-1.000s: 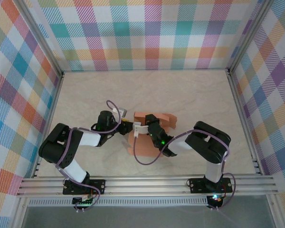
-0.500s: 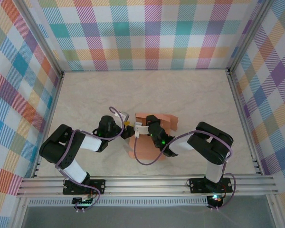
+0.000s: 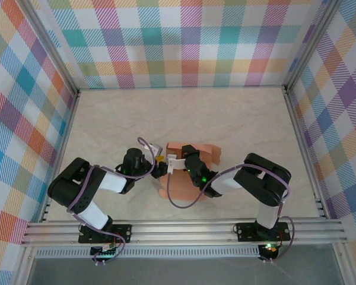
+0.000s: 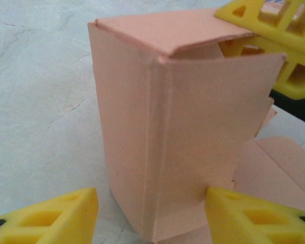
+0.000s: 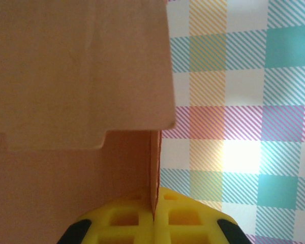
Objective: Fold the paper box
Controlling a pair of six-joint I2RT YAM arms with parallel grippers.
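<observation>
The paper box (image 3: 180,187) stands near the middle of the table (image 3: 243,119), between the two arms. The left gripper (image 4: 152,197) reaches in from its left, one finger on either side of its base. The right gripper (image 5: 153,216) sits at its top, a card edge between the fingers. One panel of the box lies flat on the table in front of it.

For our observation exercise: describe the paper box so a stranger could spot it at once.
Inside the checked walls lies a pale marbled table. Near its front middle sits the paper box, partly folded; it is the only salmon-orange thing there.
</observation>
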